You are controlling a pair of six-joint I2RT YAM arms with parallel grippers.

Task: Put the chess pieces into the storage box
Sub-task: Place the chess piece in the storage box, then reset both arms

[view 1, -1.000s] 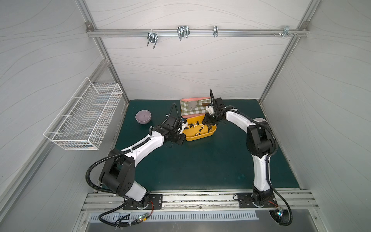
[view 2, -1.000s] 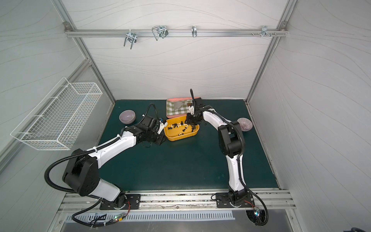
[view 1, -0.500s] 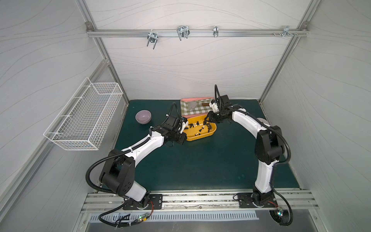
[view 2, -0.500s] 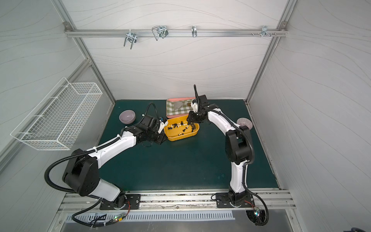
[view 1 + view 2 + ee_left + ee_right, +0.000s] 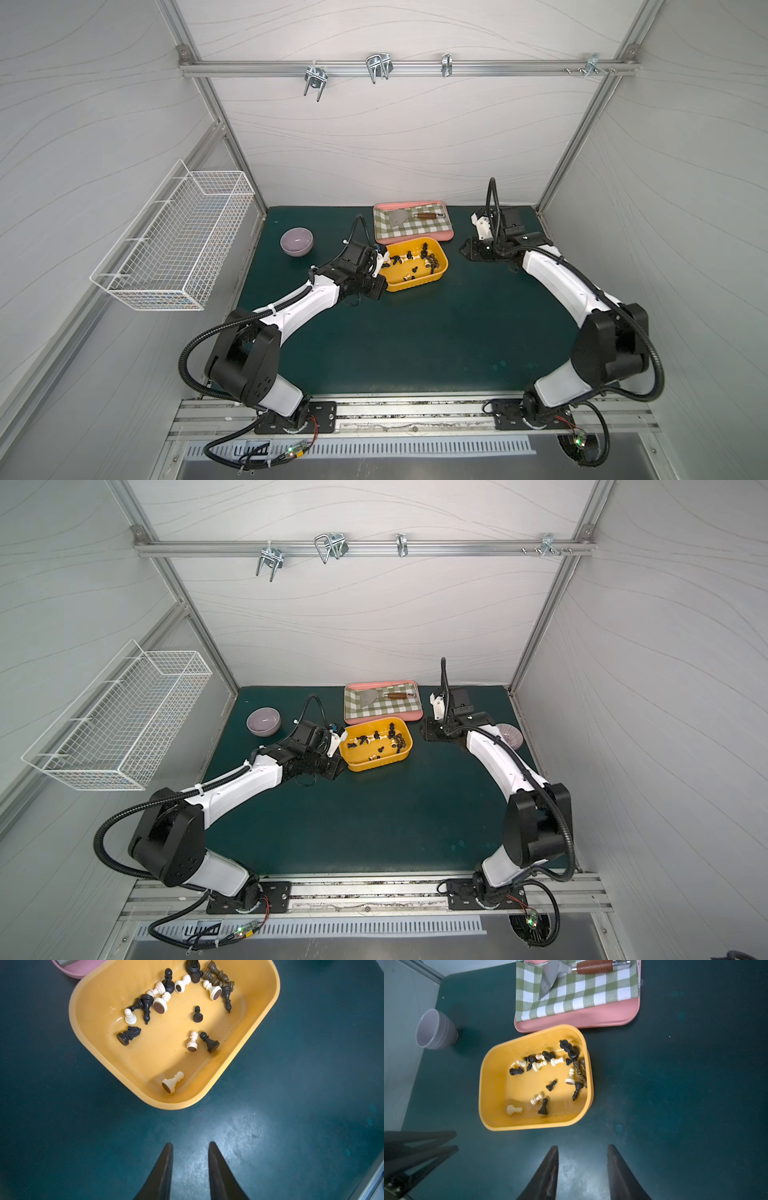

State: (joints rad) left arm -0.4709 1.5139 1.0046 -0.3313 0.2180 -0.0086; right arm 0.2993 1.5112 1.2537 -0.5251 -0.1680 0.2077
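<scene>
Left wrist view looks down from close up on the shallow yellow-orange plastic storage box (image 5: pixel 158 1057). The tiny black, brown and cream chess pieces (image 5: pixel 196 1014) lie inside it, most tipped over. This view shows the brown pads under some of them. The left gripper (image 5: pixel 190 1144) hangs over the dark green table mat (image 5: pixel 291 1105) just beside the box. Its two black fingers are a little apart, with nothing between them.

The right wrist view shows more around the box: the pink plastic tray (image 5: pixel 581 1020) just beside it, a green checked cloth (image 5: pixel 571 997), a metal scraper with a brown wooden handle (image 5: pixel 591 966) and a stack of purple bowls (image 5: pixel 436 1029). The right gripper (image 5: pixel 582 1146) is open a bit wider over the mat and holds nothing.

In a top view, a pale ribbed bowl (image 5: pixel 509 733) peeks out behind the right arm.
</scene>
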